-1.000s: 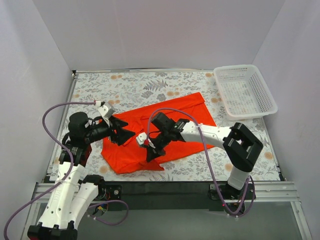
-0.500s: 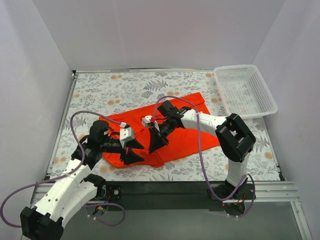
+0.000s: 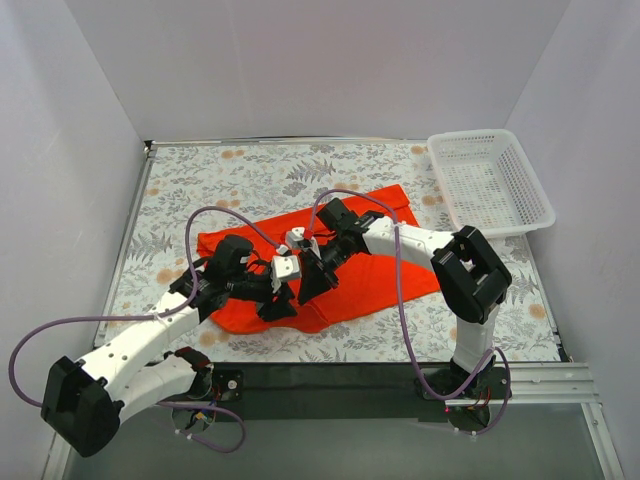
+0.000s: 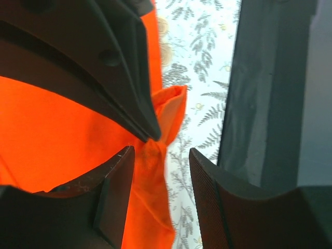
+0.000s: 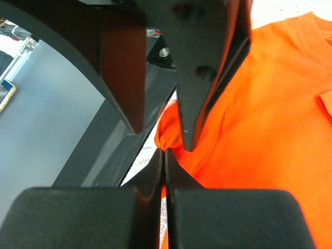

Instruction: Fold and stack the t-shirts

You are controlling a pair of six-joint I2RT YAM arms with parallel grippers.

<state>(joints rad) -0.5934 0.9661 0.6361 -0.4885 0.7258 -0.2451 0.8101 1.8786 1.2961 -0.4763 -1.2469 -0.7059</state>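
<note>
Your right gripper [image 3: 308, 286] is pinched closed on the near edge of the orange t-shirt [image 3: 375, 268], which lies mid-table on the floral table [image 3: 250, 180]. Your left gripper [image 4: 161, 155] is just beside it, jaws parted around the bunched fabric. The white basket [image 3: 490, 185] is at far right.

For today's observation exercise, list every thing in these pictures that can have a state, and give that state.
t-shirt: lying spread out, near edge pinched up.
basket: upright, empty.
left gripper: open around the t-shirt's edge.
right gripper: shut on the t-shirt's edge.
</note>
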